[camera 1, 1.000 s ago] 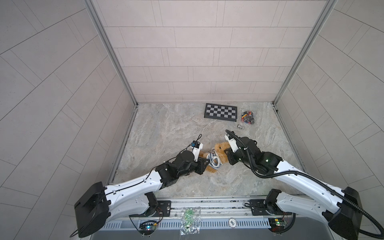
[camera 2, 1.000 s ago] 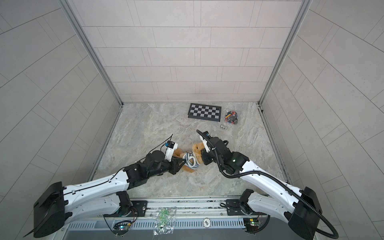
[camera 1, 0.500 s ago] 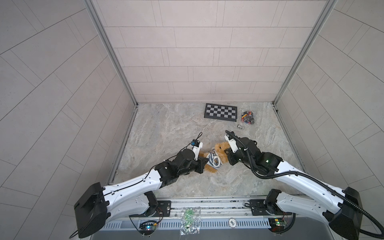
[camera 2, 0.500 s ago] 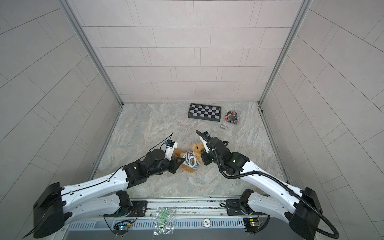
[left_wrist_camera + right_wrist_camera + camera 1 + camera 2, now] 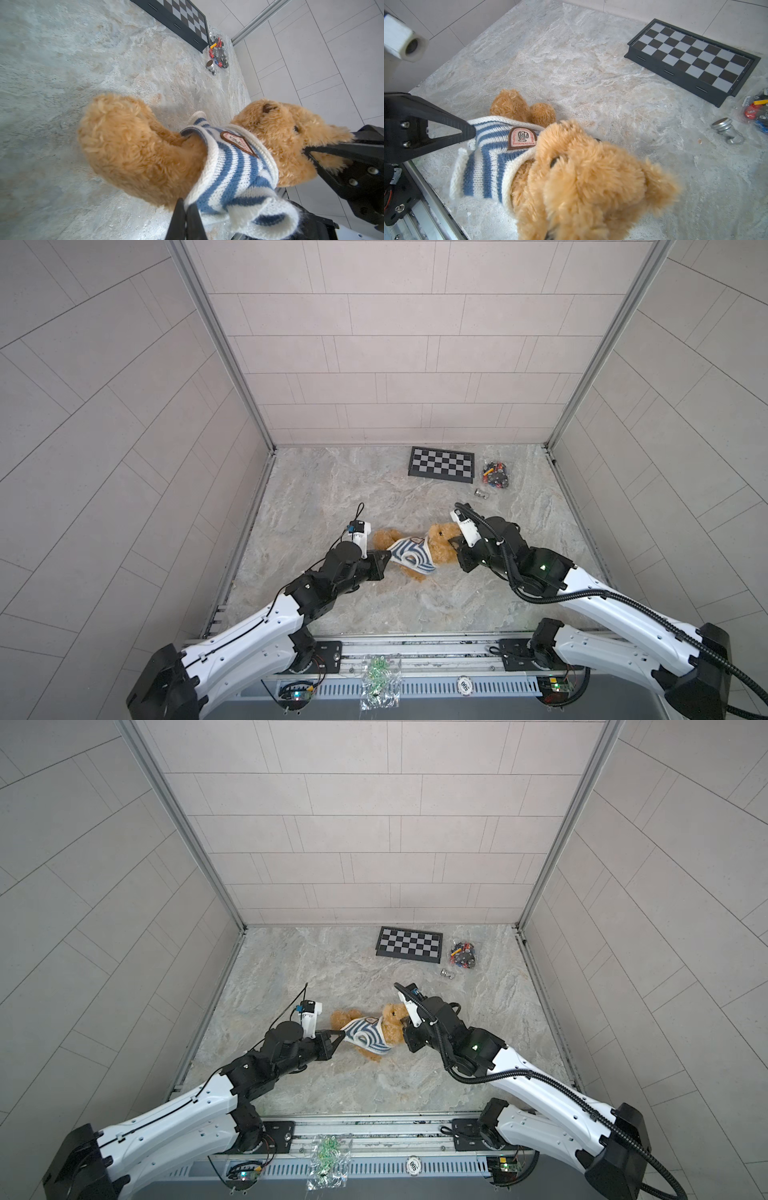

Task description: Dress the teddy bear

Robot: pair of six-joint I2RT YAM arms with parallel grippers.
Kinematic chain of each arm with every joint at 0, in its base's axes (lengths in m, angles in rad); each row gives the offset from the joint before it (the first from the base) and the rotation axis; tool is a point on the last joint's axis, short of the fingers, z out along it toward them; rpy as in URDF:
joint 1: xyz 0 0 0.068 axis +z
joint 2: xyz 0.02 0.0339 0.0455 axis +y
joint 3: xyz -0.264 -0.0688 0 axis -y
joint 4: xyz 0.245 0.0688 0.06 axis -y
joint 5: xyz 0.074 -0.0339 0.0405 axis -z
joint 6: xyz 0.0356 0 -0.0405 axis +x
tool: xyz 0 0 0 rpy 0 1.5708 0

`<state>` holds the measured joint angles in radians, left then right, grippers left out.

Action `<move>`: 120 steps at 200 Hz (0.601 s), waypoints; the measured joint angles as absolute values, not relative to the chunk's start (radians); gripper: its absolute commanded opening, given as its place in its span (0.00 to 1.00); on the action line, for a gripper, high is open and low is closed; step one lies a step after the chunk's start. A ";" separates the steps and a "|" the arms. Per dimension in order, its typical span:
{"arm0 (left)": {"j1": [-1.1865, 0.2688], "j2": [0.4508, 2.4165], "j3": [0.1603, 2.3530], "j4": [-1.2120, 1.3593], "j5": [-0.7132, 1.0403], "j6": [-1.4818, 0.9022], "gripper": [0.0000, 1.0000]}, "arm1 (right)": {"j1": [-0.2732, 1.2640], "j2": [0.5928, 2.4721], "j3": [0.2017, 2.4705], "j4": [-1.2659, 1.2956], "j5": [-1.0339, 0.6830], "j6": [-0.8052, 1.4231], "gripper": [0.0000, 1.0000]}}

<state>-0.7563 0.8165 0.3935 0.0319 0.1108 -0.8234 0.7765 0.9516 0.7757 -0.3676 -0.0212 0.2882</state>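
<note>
Fingers (image 5: 178,220) of L gripper (image 5: 387,560) are pinched tight on the sweater (image 5: 409,558) hem, at its left end. R gripper (image 5: 404,1025) is closed narrow on the bear (image 5: 436,536) at the head end. It looks like an ear betw. the tips, but fur hides them, so not sure.

Bear lies mid-table (image 5: 332,489), a bit toward the near side, long axis approx left-right: head right, legs left. Sweater sits round the torso w/ collar at the neck, badge up, hem short of the legs. So the two grips sit at opposite ends of one axis, L at hem and R at head, w/ the bear spanning betw. them.

Next move, I'd judge: L draws the hem left along that axis toward the legs while R anchors the head. L is the nearer arm for that, as the legs lie just beside its tips, on the far side. An open cuff hangs on the near side; can't tell if an arm is through it.

Room: bare table left up to the side rail (image 5: 245,526), far side open. Chessboard (image 5: 441,462), parts bag (image 5: 494,475) and knob (image 5: 482,492) sit far right, well apart. Near rail (image 5: 415,649) lies behind both wrists, so the pull should go leftward, not nearward.
</note>
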 measured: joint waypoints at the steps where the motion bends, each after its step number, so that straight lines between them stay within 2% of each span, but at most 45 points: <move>1: -0.756 0.816 0.393 0.032 0.111 -0.823 0.00 | 0.776 0.952 0.776 -0.367 -0.022 0.288 0.00; 48: -0.746 0.810 0.391 0.037 0.131 -0.825 0.00 | 0.778 0.948 0.776 -0.364 -0.031 0.279 0.00; 120: -0.823 1.023 0.525 0.058 0.299 -0.668 0.00 | 0.788 0.973 0.776 -0.364 -0.032 0.254 0.00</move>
<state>-0.8230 1.0229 0.5247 0.0582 0.2993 -0.6682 0.7876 0.9730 0.7757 -0.3637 -0.0322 0.2543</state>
